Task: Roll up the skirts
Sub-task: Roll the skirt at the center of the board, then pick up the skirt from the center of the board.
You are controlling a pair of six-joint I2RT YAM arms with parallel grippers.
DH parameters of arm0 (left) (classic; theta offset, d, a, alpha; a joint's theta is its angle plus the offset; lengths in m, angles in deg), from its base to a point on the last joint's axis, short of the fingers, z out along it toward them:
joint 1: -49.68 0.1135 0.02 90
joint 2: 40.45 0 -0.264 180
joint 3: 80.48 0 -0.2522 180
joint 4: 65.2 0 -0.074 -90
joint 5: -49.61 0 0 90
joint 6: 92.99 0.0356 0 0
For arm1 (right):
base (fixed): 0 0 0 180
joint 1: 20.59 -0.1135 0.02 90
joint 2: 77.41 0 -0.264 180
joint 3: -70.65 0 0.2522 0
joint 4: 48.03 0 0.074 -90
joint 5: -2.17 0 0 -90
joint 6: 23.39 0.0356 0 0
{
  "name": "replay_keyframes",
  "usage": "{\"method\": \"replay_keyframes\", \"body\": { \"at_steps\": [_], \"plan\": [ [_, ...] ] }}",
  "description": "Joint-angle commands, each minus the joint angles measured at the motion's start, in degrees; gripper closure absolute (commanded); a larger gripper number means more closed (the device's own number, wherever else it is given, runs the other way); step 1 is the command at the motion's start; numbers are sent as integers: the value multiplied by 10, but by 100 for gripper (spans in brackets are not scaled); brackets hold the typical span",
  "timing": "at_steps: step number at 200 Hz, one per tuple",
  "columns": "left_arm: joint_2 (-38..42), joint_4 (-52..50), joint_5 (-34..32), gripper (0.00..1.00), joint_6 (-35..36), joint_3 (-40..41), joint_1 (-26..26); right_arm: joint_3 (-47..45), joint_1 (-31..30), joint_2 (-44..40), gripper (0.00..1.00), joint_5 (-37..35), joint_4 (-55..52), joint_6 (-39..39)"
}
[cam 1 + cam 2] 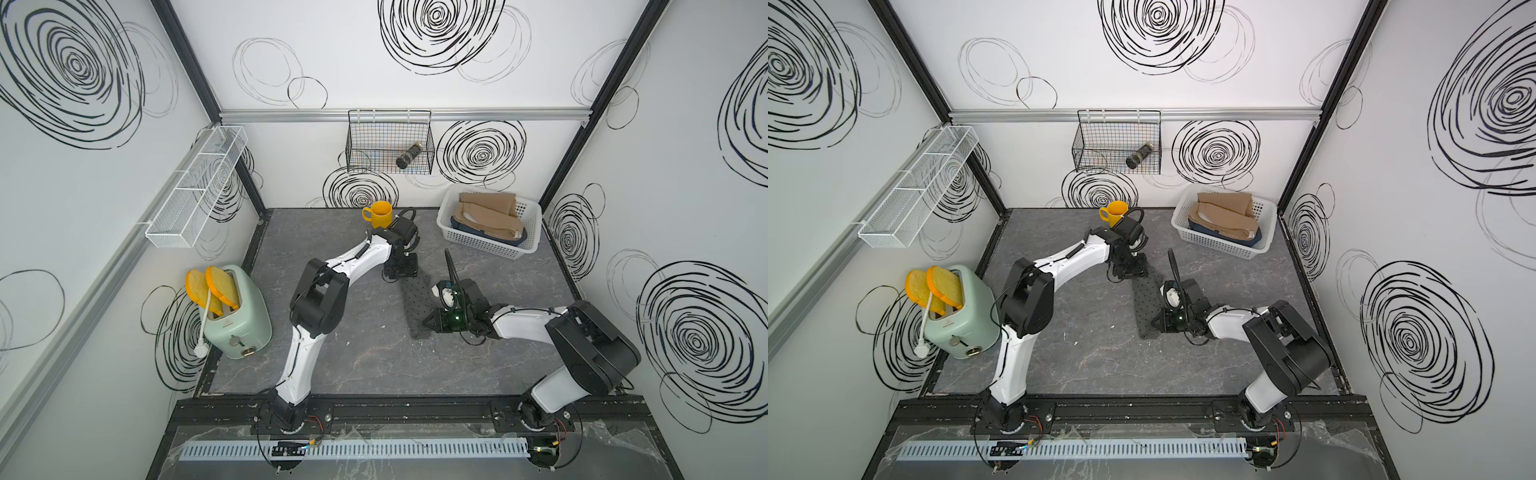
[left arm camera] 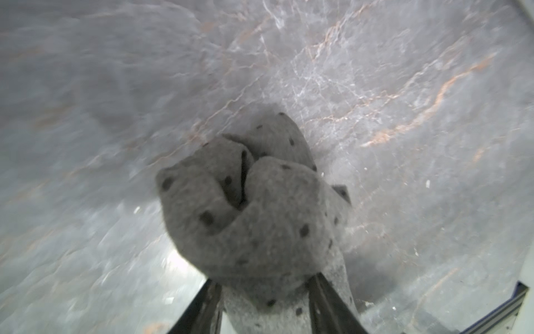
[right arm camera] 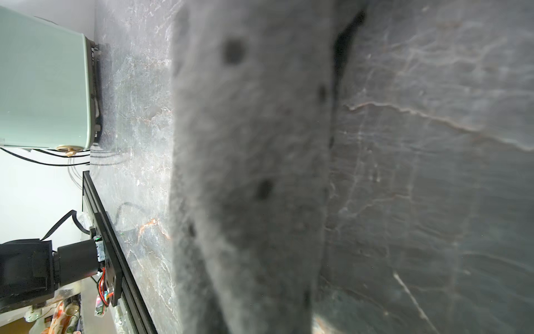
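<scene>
Since the work runs along 1 long strip of cloth, start at its near end: the right gripper [image 1: 429,322] sits low over the end of the dotted skirt [image 1: 417,301] farthest from the mug [image 1: 380,214]. Its wrist view is filled with blurred grey cloth and shows no fingers, so I cannot tell whether it is clamped on the cloth or only poised over it. From there the skirt lies flat on the table [image 1: 365,340], folded into a narrow band that points back toward the mug. At the band's mug end, the left gripper [image 2: 264,284] has its 2 fingers [image 2: 325,300] pressed on either side of a bunched coil of the cloth, gripping it just in front of the mug.

The step looks like starting the roll at the mug end. To do it well, I would turn the coil away from the mug in small bites, with the far end pinned so the band lies taut and straight. Too hard a pull would likely unwind the loose core, and uneven edges would make the roll cone.

The cloth is thick, fuzzy and felt-like, mid-grey with small black dots. Its coil is soft and lumpy, not yet a tidy cylinder. The table is hard and grey with marble veins. Right of the glossy yellow mug, a white slotted plastic basket [image 1: 486,249] holds the other 2: a smooth tan skirt [image 1: 486,216] folded on top of a denim skirt [image 1: 478,232].
</scene>
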Motion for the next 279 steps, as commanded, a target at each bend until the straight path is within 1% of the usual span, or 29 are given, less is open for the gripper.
{"method": "replay_keyframes", "body": {
  "at_steps": [1,14,20,35,40,48,59,63,71,77,102,121,129,144,153,166,177,187,209,229,238,254,279],
  "plan": [
    [-47,-31,11,52,10,-49,-24,-22,-11,32,100,-26,-91,-19],
    [-54,-25,8,51,-3,-65,-31,-18,-13,51,100,-20,-93,-21],
    [-62,-35,-5,50,-6,-84,-36,-16,-16,58,100,-19,-94,-22],
    [-101,-92,-68,50,-16,-156,-49,-16,-20,63,100,-20,-91,-21],
    [-115,-108,-84,50,-20,-174,-52,-16,-22,60,97,-22,-90,-21],
    [-132,-123,-104,50,-28,-187,-56,-17,-24,52,90,-27,-91,-18],
    [-142,-124,-112,51,-35,-181,-59,-14,-24,39,82,-33,-99,-13],
    [-144,-121,-115,51,-35,-175,-60,-13,-24,33,76,-35,-104,-11],
    [-144,-115,-121,51,-35,-159,-62,-10,-23,21,61,-38,-112,-6],
    [-144,-111,-123,51,-35,-150,-63,-11,-20,9,55,-37,-115,0],
    [-138,-108,-136,52,-28,-134,-70,-23,12,-41,34,23,-108,34],
    [-122,-101,-138,51,-23,-121,-73,-23,43,-88,17,44,-123,44],
    [-113,-95,-136,51,-22,-114,-73,-20,57,-103,13,54,-131,44],
    [-103,-92,-134,51,-19,-111,-75,-16,94,-126,5,102,-123,47],
    [-97,-93,-134,51,-16,-112,-76,-8,103,-127,4,117,-119,44],
    [-90,-90,-123,51,-12,-109,-77,15,105,-112,4,118,-124,35],
    [-84,-89,-119,52,-11,-106,-77,46,105,-81,4,116,-144,28],
    [-78,-86,-115,52,-11,-101,-77,69,105,-52,5,101,-155,28],
    [-67,-79,-96,51,-10,-90,-75,92,97,12,8,102,-124,37],
    [-58,-75,-79,52,-7,-80,-76,122,82,56,10,82,-114,39],
    [-52,-72,-75,52,-7,-75,-75,131,76,68,11,58,-110,43],
    [-39,-64,-65,51,-8,-63,-72,148,65,93,16,29,-104,55],
    [-25,-46,-21,51,-13,-40,-60,157,32,130,33,16,-44,86]
  ]
}}
